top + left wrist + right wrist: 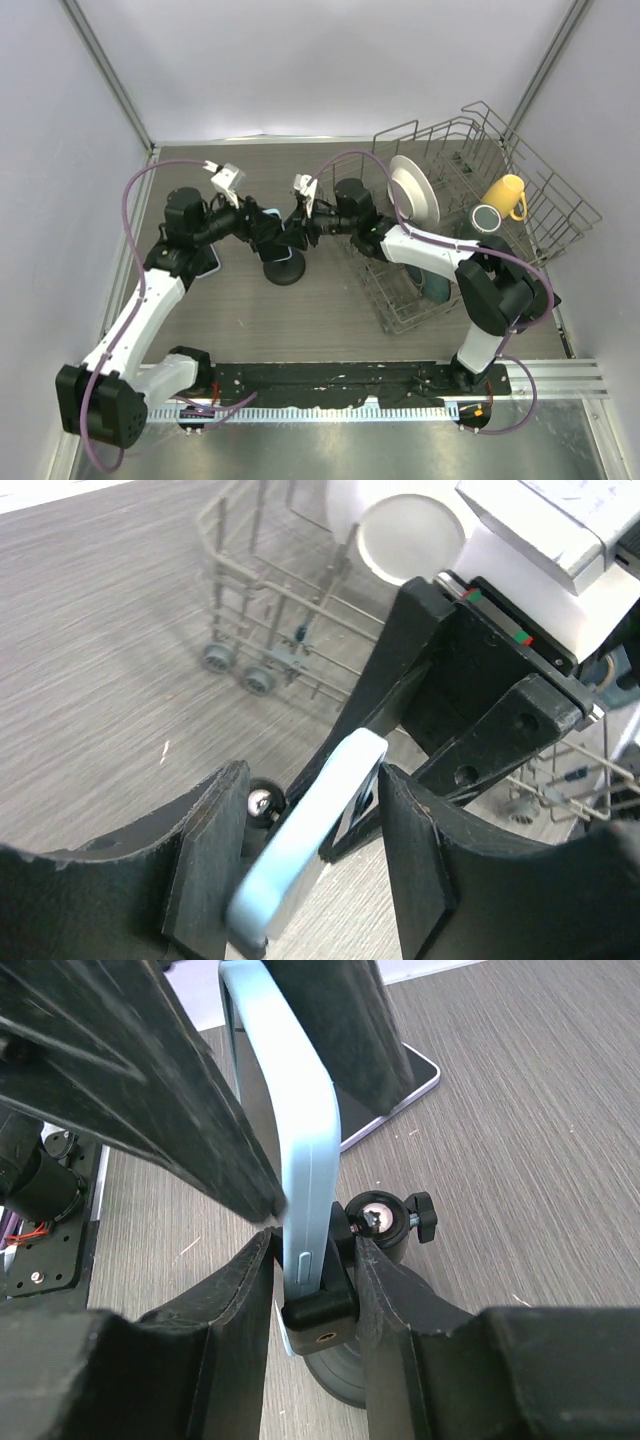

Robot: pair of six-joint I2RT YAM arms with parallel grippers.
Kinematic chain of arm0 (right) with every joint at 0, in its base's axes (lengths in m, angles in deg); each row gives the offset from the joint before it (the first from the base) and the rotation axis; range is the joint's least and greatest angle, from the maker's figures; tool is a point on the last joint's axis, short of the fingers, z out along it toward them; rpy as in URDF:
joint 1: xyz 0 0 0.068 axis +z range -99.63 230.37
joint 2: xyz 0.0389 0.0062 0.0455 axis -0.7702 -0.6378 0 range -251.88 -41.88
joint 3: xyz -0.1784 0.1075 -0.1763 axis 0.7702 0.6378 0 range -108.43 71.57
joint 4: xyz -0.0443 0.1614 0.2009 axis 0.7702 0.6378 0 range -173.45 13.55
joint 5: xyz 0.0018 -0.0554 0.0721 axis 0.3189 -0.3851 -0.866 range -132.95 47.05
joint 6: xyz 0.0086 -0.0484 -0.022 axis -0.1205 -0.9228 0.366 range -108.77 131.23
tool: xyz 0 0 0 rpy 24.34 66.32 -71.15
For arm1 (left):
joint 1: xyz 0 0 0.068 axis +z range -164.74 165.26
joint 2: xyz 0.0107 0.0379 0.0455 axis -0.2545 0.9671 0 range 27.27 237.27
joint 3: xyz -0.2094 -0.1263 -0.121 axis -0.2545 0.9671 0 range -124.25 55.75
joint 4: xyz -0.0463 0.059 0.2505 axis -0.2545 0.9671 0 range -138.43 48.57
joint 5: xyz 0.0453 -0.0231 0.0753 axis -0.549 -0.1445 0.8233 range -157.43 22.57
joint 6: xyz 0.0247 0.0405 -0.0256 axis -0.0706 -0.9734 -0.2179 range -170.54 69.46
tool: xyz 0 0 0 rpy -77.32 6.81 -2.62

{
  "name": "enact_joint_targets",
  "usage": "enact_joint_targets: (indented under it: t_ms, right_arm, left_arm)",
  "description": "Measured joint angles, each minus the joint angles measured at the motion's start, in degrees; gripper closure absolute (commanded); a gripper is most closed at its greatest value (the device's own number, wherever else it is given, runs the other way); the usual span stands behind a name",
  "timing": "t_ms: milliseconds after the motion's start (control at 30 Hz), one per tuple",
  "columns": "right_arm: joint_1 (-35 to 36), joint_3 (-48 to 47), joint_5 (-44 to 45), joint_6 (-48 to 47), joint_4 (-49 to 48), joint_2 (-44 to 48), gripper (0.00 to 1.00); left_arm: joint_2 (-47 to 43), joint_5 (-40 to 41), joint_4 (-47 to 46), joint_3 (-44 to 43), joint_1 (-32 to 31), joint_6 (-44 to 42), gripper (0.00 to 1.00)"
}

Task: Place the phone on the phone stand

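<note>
Left gripper opening around the phone, upright on edge near the tabletop's middle — right gripper pinching the clamp of the phone stand around it. Second phone flat toward left edge; dish rack with plate, mug along right edge.

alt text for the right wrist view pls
A pale blue phone stands on edge in the clamp of the black phone stand, between the fingers of the right gripper, the left gripper flanking it above. Another phone lies flat behind.
</note>
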Motion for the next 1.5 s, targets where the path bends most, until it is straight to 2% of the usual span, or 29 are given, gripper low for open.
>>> enact_joint_targets:
  t_ms: [33, 167, 267, 333, 700, 800, 867, 933, 967, 1033, 1067, 1133, 1167, 1200, 1433, 1467, 1500]
  right_arm:
    - [0.00, -0.02, -0.09, 0.33, -0.42, -0.26, 1.00]
    - [-0.26, -0.02, 0.04, 1.77, -1.05, -0.48, 1.00]
    - [-0.57, -0.02, 0.04, 2.82, -1.49, -0.61, 1.00]
    - [-0.85, -0.02, -0.09, 3.23, -1.53, -0.63, 1.00]
    - [-3.19, -2.27, -4.72, 5.16, -1.99, -2.82, 0.99]
    - [-3.69, -2.86, -6.05, 5.33, -1.99, -3.39, 1.00]
    - [-4.15, -3.10, -6.80, 5.55, -2.01, -3.58, 1.00]
    - [-4.48, -3.17, -7.43, 5.79, -2.03, -3.69, 1.00]
    - [-4.59, -3.19, -7.76, 5.84, -2.12, -3.74, 1.00]
    - [-4.68, -3.28, -8.00, 5.92, -2.43, -3.96, 1.00]
    - [-4.76, -3.30, -8.02, 5.95, -2.62, -3.98, 0.99]
    - [-5.11, -3.32, -8.37, 5.99, -2.75, -4.00, 1.00]
    - [-5.33, -3.32, -8.66, 6.10, -2.78, -4.00, 1.00]
    - [-5.55, -3.32, -8.96, 6.27, -2.80, -4.00, 1.00]
    - [-6.23, -3.32, -10.32, 6.43, -2.91, -4.11, 1.00]
    - [-6.23, -3.32, -10.29, 6.43, -2.95, -4.11, 1.00]
    - [-6.23, -3.32, -10.27, 6.45, -2.95, -4.11, 1.00]
  left_arm:
    - [-1.62, 2.21, 0.15, 0.79, -0.11, 0.87, 0.28]
    - [-10.58, 12.66, 1.16, 4.26, 0.09, 4.72, 0.21]
    - [-16.41, 18.80, 1.38, 6.32, 0.13, 7.69, 0.22]
    - [-17.70, 20.83, 1.68, 7.48, 0.13, 9.31, 0.28]
    - [-9.97, 15.72, -3.50, 19.71, 0.11, 16.81, 0.33]
    - [-7.17, 13.35, -7.45, 20.13, 0.11, 18.36, 0.41]
    - [-5.62, 11.43, -9.94, 20.28, 0.11, 19.26, 0.42]
    - [-4.87, 10.45, -11.43, 20.28, 0.07, 19.54, 0.47]
    - [-4.72, 10.14, -11.82, 20.28, 0.07, 19.56, 0.57]
    - [-4.57, 9.51, -12.39, 20.28, 0.07, 19.45, 0.66]
    - [-4.55, 9.29, -12.26, 20.28, 0.07, 19.26, 0.77]
    - [-4.52, 8.85, -12.28, 20.28, 0.07, 18.62, 0.85]
    - [-4.55, 8.57, -12.28, 20.28, 0.07, 18.21, 0.97]
    - [-4.55, 8.46, -12.55, 20.28, 0.04, 17.59, 1.00]
    - [-4.63, 7.96, -12.66, 20.28, -0.33, 14.71, 0.99]
    - [-4.74, 8.20, -12.55, 20.28, -0.42, 14.62, 0.77]
    - [-4.87, 8.44, -12.33, 20.28, -0.48, 14.53, 0.60]
